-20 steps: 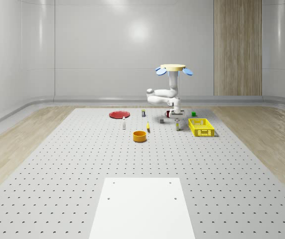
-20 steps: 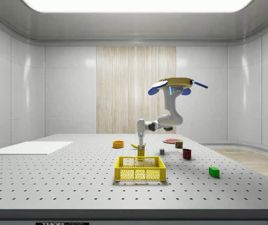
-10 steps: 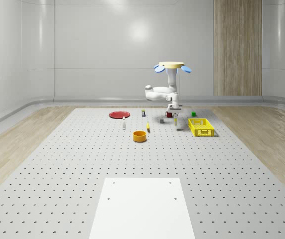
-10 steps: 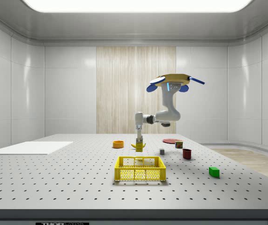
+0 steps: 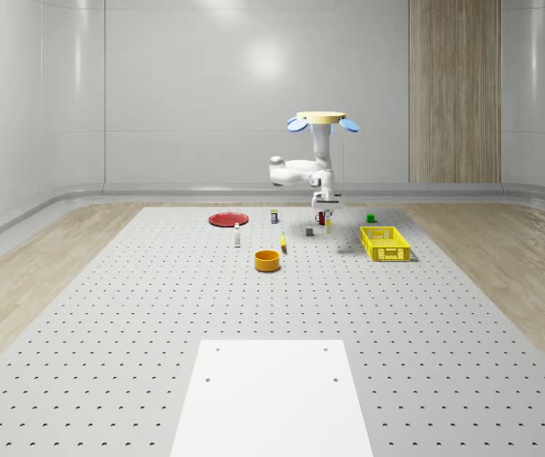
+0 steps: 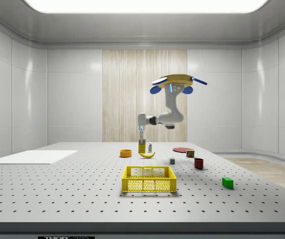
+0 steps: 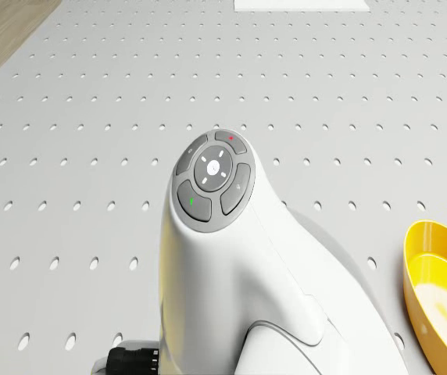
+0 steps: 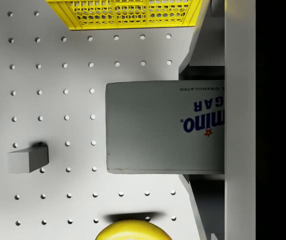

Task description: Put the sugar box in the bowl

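drone hovers above the table; claw clamped tight on the sugar box, lifted clear.

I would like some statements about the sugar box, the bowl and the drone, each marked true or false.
1. The gripper holds the sugar box. True.
2. The sugar box lies inside the bowl. False: it hangs in the air, and the bowl holds nothing.
3. The drone rests on the table. False: it hovers above it.
4. A banana lies on the table. True.
5. The yellow basket contains a red mug. False: the red mug stands on the table, apart from the basket.
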You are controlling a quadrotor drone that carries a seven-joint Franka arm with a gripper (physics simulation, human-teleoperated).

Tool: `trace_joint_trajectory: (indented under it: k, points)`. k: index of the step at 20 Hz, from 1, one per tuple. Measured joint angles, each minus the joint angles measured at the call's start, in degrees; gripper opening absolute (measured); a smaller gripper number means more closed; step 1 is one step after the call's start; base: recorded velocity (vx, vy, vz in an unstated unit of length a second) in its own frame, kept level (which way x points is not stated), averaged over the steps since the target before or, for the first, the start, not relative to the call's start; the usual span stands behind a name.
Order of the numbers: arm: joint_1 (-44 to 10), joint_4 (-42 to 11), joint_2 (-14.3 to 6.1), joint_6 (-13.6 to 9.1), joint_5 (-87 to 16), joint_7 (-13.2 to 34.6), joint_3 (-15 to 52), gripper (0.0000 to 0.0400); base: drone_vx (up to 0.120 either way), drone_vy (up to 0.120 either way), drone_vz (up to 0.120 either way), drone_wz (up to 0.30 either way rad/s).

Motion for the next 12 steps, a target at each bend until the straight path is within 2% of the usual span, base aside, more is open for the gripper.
trace_joint_trajectory:
  k: [3,8,12]
  points:
    - [-0.05,0.00,-0.31,0.27,0.20,0.04,0.14,0.0163,0.120,-0.120,0.000,0.000]
    - [-0.11,0.01,-0.80,0.72,0.44,0.09,0.28,0.0163,0.120,-0.120,0.104,0.000]
    - [-0.16,0.02,-1.17,1.06,0.60,0.12,0.36,0.0163,0.120,-0.120,0.000,0.000]
